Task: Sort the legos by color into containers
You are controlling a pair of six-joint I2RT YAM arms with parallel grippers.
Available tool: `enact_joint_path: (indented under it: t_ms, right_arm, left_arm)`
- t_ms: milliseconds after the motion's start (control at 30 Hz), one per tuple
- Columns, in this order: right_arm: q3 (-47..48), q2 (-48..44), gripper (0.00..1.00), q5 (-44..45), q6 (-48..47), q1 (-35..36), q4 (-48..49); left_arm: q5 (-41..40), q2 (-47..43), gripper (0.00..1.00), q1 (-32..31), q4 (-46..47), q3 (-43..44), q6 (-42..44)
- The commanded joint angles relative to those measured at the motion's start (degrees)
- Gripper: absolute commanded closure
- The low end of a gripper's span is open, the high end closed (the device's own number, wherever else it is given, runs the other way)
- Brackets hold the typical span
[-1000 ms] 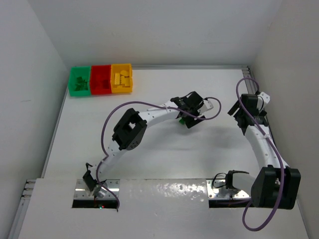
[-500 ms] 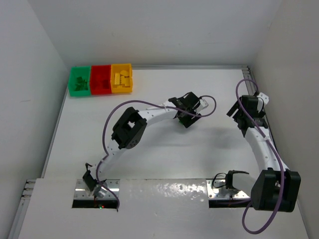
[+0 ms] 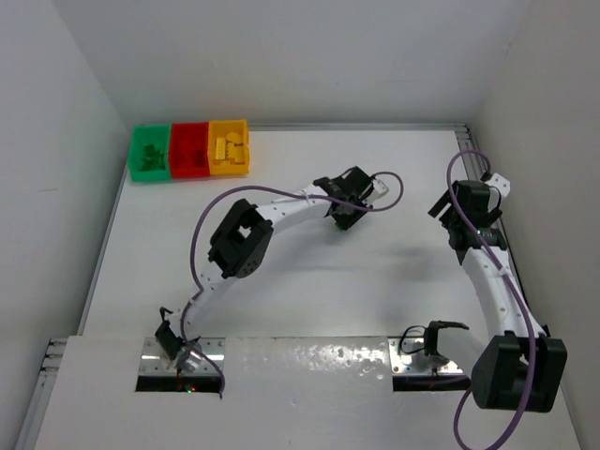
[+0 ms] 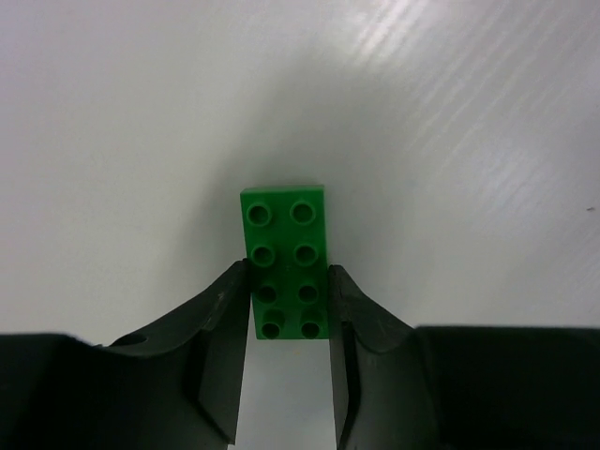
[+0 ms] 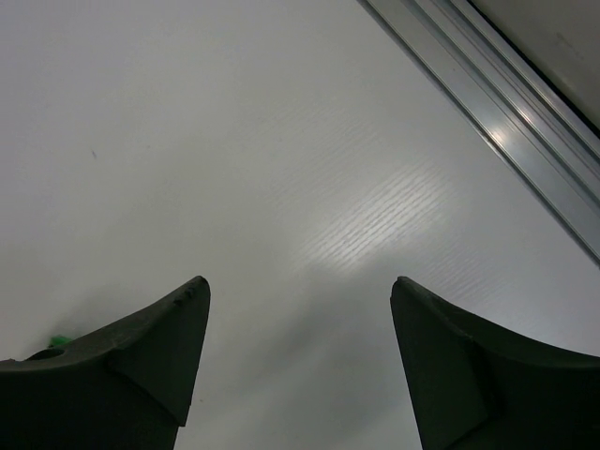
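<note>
Left wrist view: my left hand (image 4: 289, 281) pinches the green brick (image 4: 283, 234) by its long sides, so it should carry flat, well right of the green bin (image 3: 150, 128). My right hand (image 5: 300, 284) hangs spread apart, empty.

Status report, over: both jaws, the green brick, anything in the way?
Left jaws shut on green brick. Right jaws open, empty. Nothing seen blocking the way to the green bin.

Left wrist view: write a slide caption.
Left pincer clamps a green eight-stud lego over the white table.
</note>
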Motion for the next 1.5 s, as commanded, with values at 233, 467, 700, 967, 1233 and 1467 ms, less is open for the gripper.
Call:
enact_joint_path:
  t_ms: [233, 467, 700, 967, 1233, 1467]
  right_arm:
    - [-0.2, 1.6, 0.35, -8.3, 1.8, 1.1, 5.7]
    - [8.0, 7.5, 0.32, -9.4, -6.5, 12.3, 9.7]
    - [14.7, 14.6, 0.32, -13.9, -6.0, 16.6, 10.8]
    - [20.3, 17.3, 0.32, -14.0, -9.7, 19.9, 7.1]
    - [21.7, 17.8, 0.32, -13.0, -10.8, 21.6, 6.4]
    - [23.7, 18.5, 0.31, -13.6, -12.3, 22.2, 5.6]
  left_arm:
    - [-7.6, -17.2, 1.00, 32.5, -0.6, 6.9, 2.4]
    - [-6.9, -16.3, 1.00, 52.2, 0.6, 8.1, 3.6]
    - [-5.1, -8.1, 1.00, 59.7, 2.2, 14.6, 4.4]
    - [-5.4, -1.8, 1.00, 64.0, 6.9, 15.7, 2.2]
    - [-3.9, 0.9, 1.00, 64.3, 9.6, 14.5, 2.3]
    - [-4.5, 0.3, 0.32, 64.3, 10.2, 14.4, 3.2]
